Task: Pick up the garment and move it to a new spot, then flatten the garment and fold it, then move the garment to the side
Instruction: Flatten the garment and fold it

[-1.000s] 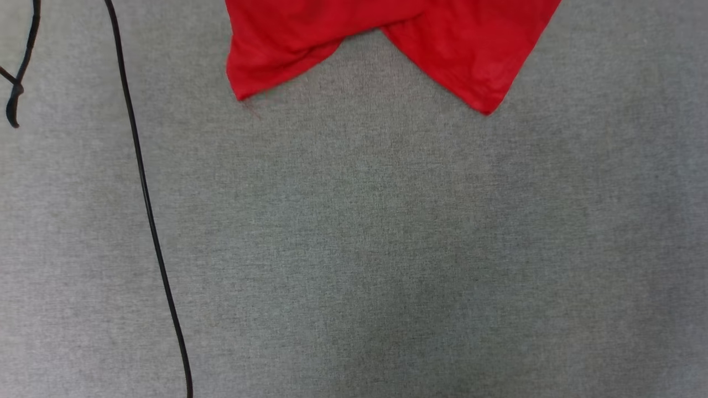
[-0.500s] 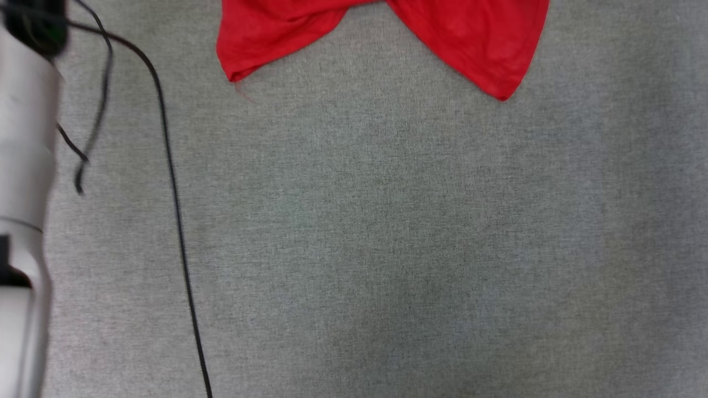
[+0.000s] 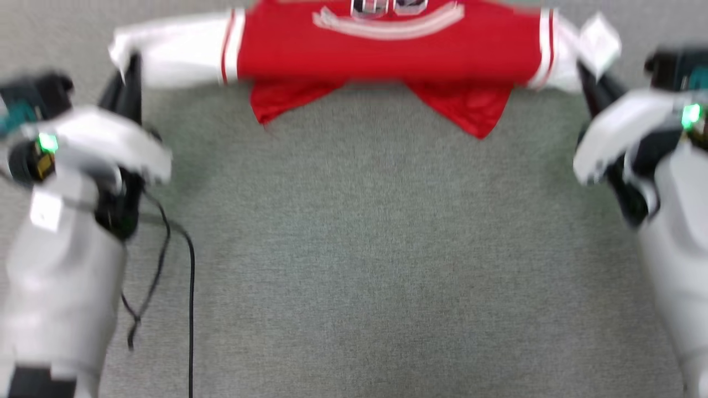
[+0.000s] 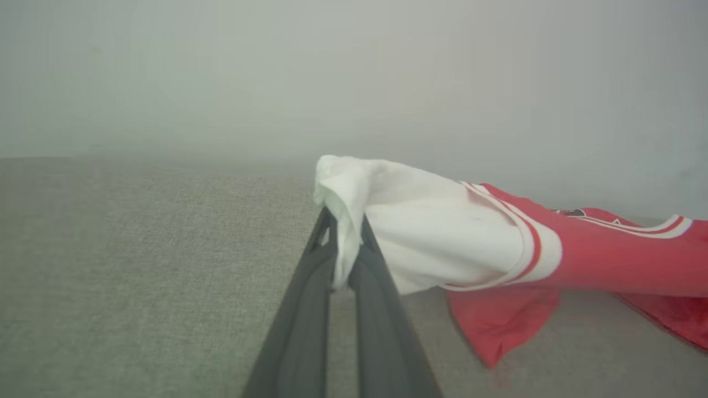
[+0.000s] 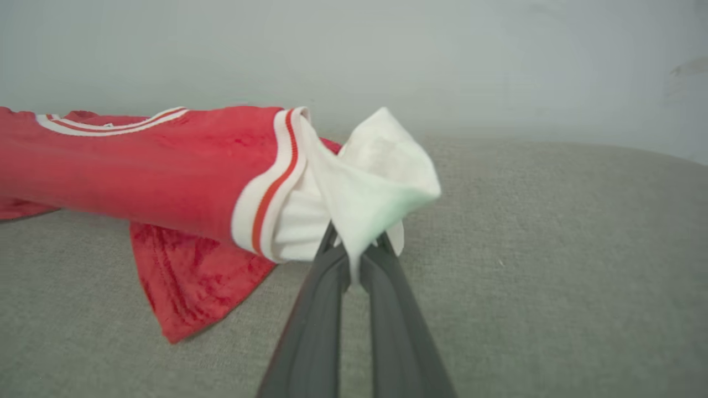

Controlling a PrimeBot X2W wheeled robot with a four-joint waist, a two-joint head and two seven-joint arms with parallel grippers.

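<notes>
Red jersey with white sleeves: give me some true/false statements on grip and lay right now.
1. The left gripper is shut on a white sleeve of the red striped-trim jersey. True.
2. The right gripper is open, clear of the jersey. False: it is shut on the other white sleeve.
3. The jersey lies flat on the grey fabric surface. False: it is stretched between the two grippers, with its red corners hanging below.
4. A thin black cable lies on the surface on the robot's left. True.
</notes>
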